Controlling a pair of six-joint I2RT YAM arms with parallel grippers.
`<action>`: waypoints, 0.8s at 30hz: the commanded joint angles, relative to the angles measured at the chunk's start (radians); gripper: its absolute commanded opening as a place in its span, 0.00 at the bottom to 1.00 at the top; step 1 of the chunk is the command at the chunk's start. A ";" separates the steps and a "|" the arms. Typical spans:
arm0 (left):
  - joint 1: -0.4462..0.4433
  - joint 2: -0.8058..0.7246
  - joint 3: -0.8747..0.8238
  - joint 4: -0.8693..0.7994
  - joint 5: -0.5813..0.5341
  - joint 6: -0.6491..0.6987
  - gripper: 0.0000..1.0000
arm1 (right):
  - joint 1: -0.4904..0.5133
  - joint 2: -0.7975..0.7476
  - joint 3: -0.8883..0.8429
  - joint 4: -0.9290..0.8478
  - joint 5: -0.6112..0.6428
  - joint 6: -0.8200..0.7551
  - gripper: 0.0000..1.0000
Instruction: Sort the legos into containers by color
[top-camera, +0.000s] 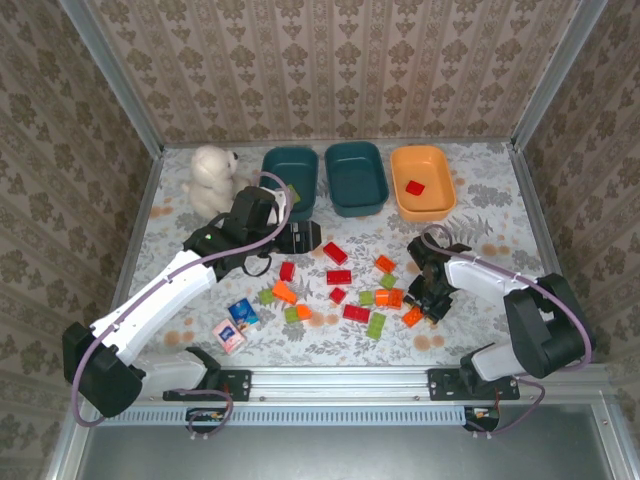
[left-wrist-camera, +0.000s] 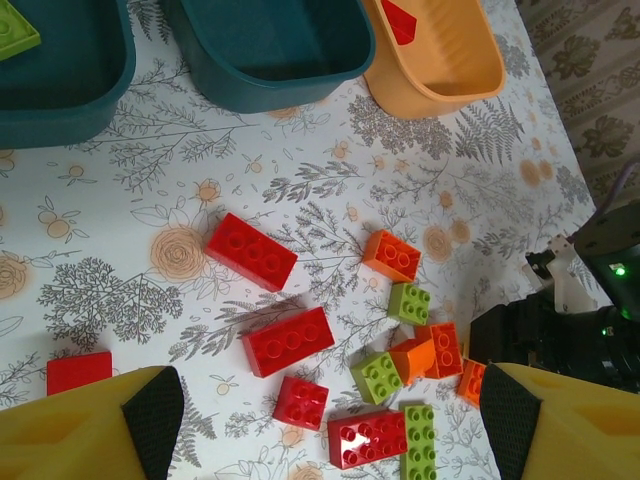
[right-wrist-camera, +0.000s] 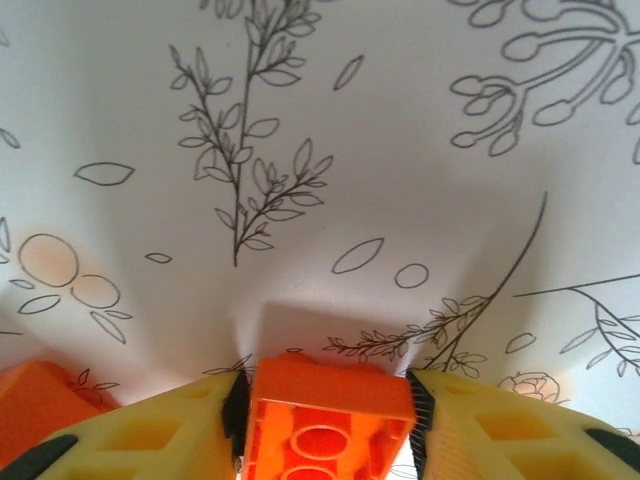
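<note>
With our right tool (right-wrist-camera: 328, 400) clamped on an orange lego (right-wrist-camera: 325, 440), seemingly square, and left tool (left-wrist-camera: 330, 415) apart, we lift straight up before crossing to the upper-right orange container (top-camera: 440, 208).

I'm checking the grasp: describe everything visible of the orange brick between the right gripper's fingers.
The orange brick is glossy plastic, its camera-facing side showing round moulded shapes. It sits squarely between the right gripper's yellow fingers, dark pads pressing both sides, over the white leaf-printed tabletop, where it casts a shadow.
</note>
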 joint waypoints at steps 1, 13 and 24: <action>-0.004 -0.011 -0.009 0.015 -0.016 -0.017 0.81 | 0.020 0.044 -0.019 0.085 -0.061 0.044 0.41; -0.004 -0.004 -0.021 0.023 -0.022 -0.037 0.81 | 0.016 -0.095 0.117 -0.054 0.046 -0.018 0.30; 0.124 0.050 0.002 0.086 -0.009 -0.191 0.81 | 0.064 0.193 0.772 -0.060 0.154 -0.339 0.30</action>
